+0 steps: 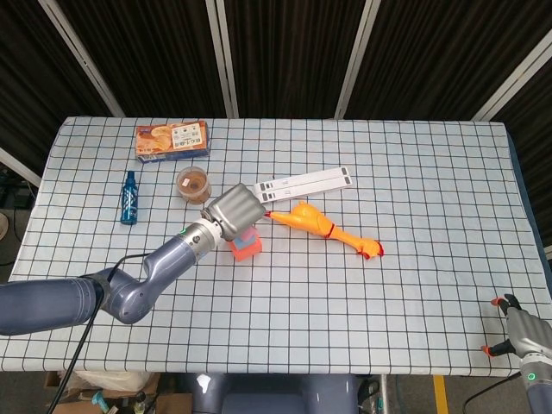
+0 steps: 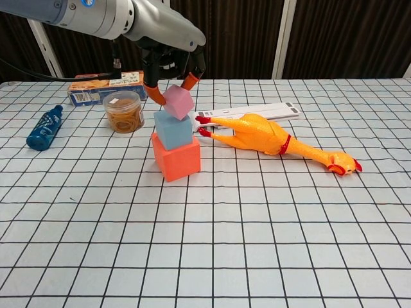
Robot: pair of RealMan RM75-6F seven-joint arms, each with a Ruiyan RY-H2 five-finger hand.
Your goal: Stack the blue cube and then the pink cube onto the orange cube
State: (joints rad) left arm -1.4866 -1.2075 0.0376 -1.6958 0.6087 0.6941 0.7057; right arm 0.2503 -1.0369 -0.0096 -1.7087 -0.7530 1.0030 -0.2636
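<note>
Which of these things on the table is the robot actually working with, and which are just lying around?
In use: pink cube, held by the left hand; blue cube; orange cube.

Lying about: rubber chicken, blue bottle, jar, snack box, white bar.

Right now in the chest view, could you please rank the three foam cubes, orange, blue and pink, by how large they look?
1. Orange foam cube, largest, at the bottom.
2. Blue foam cube, a little smaller, on top of it.
3. Pink foam cube, smallest, tilted and gripped by the left hand.
All sit at much the same distance, so the order is reliable.
</note>
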